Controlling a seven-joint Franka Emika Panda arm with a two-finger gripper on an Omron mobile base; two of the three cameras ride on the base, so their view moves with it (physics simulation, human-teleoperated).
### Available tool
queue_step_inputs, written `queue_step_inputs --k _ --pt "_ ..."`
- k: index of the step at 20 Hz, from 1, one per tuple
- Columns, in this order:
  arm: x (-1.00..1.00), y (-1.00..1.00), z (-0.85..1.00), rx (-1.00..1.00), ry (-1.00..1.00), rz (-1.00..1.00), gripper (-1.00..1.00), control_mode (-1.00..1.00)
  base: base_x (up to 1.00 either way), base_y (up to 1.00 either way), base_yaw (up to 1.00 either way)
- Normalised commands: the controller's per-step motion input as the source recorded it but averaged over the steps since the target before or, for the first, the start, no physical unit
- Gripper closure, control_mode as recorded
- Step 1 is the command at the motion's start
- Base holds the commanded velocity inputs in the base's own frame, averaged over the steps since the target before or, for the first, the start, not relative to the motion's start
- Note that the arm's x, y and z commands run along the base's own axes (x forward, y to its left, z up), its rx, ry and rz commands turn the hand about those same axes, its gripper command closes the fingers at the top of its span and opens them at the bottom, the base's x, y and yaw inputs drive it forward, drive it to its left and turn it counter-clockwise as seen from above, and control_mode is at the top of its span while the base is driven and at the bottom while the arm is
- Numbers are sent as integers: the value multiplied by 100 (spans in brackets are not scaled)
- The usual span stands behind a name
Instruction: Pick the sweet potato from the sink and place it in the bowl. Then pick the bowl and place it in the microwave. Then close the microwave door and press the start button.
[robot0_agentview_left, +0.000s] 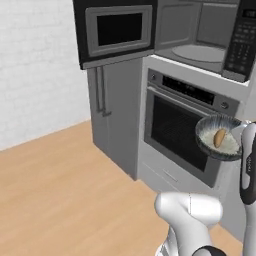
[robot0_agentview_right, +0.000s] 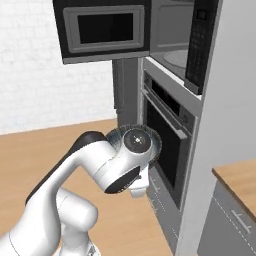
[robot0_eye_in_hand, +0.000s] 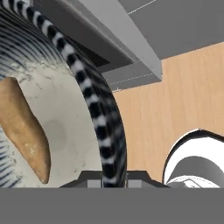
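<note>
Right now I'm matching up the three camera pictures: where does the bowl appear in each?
Left base view: bowl at the right edge, before the oven, tilted.
Right base view: its ribbed rim peeks from behind the arm, centre.
Hand view: rim curves down the middle.
Shared landmark: the oven front.

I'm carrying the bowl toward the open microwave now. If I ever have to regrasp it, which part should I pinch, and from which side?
Pinch the bowl at its rim, one finger inside and one outside, as the gripper is shut on it now. The wall is thin and upright enough to fit between the fingers. Come at a stretch of rim away from the sweet potato, which lies loose inside, probably from the side facing away from the microwave.
</note>
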Motion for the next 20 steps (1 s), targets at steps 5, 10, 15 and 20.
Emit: queue_step_inputs --k 5,10,15,20 --pt "0 0 0 0 0 0 100 100 85 67 -41" --pt "0 0 0 0 0 0 100 100 54 31 -49" --pt "0 0 0 0 0 0 100 100 14 33 -57" --pt "0 0 0 0 0 0 100 100 3 66 -46"
